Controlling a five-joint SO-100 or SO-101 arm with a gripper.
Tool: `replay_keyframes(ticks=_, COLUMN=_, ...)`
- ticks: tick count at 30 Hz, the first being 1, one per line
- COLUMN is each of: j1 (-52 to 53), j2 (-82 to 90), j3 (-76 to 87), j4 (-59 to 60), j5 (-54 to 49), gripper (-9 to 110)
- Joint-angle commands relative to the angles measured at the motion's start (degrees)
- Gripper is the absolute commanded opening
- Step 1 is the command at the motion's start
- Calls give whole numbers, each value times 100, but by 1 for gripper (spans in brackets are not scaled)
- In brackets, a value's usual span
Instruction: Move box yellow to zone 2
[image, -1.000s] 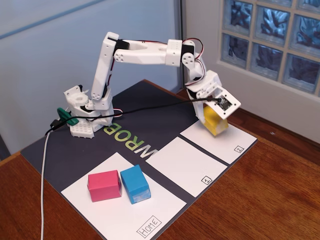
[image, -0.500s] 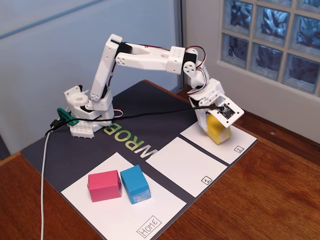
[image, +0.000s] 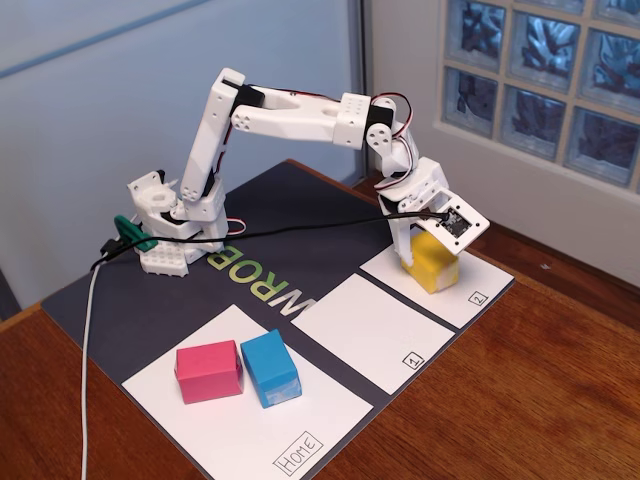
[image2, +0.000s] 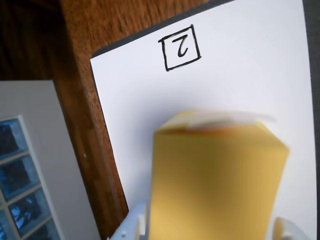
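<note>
Pincer (image: 425, 243) opens around boxy matte yellow box (image: 434, 262); smooth white sheet (image2: 240, 75).

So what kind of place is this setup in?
Probably an indoor hobby or home workbench: a wooden table by a glass-block window, with a dark mat carrying white zone sheets and the arm's gripper over the yellow box.

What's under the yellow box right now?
The white zone 2 sheet lies below the yellow box, which sits between the fingers of the gripper. The box hides the paper directly beneath it, but its bottom edge can be seen resting on the sheet.
</note>
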Motion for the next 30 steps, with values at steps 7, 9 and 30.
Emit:
replay_keyframes(ticks=7, j1=53, j2=70, j3=-70, j4=-88, j5=-9, gripper=38)
replay_keyframes(ticks=9, j1=53, j2=114, j3=-70, j4=-88, j5=-9, gripper=38)
replay_keyframes(ticks=30, j1=62, j2=1881, j3=633, j4=-9, j5=-729, gripper=25)
